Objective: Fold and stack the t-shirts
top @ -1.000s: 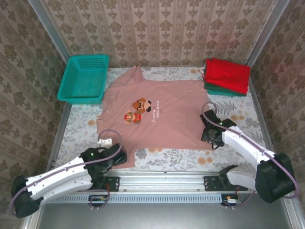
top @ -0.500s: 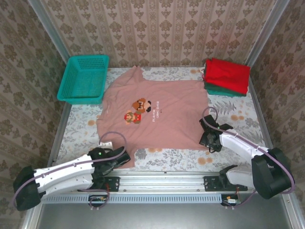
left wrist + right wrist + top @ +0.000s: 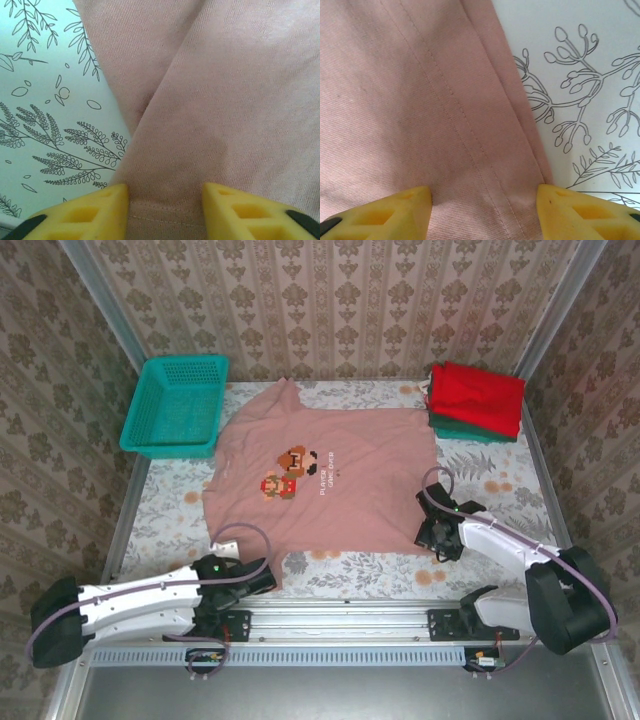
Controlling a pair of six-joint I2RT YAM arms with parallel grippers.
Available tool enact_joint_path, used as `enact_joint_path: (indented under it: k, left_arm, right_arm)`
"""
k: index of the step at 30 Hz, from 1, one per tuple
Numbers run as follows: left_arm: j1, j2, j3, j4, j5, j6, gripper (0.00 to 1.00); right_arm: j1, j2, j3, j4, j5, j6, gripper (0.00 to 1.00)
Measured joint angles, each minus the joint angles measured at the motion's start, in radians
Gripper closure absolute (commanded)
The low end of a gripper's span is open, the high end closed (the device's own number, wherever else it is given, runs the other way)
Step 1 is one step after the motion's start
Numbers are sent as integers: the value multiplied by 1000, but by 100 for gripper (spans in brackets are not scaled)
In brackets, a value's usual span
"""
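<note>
The dusty-pink t-shirt (image 3: 330, 480) lies flat in the middle of the table, its pixel-character print facing up. My left gripper (image 3: 268, 578) is at the shirt's near-left corner. In the left wrist view its yellow fingers (image 3: 100, 210) straddle the stitched hem of the pink cloth (image 3: 225, 100), with a gap between them: open. My right gripper (image 3: 432, 532) is at the near-right hem. Its jaws stand part open over the pink cloth (image 3: 420, 100) and the double-stitched edge. A folded red t-shirt (image 3: 478, 395) rests on a folded dark green one (image 3: 470, 430) at the back right.
A teal mesh basket (image 3: 180, 405) stands at the back left. The table has a floral cover (image 3: 500, 480) and patterned walls on three sides. A metal rail (image 3: 340, 615) with the arm bases runs along the near edge.
The left arm has lowered onto the shirt's near-left corner, and its jaws have narrowed. The right gripper has settled slightly nearer onto the right hem.
</note>
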Motion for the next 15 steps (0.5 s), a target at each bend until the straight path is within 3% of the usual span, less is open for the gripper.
enact_joint_path:
  k: [7, 15]
  left_arm:
    - [0, -90, -8, 0, -10, -8, 98]
    - [5, -121, -7, 0, -11, -2, 100]
  right_arm:
    - [25, 7, 13, -4, 0, 18, 42]
    - [48, -37, 12, -26, 0, 77, 43]
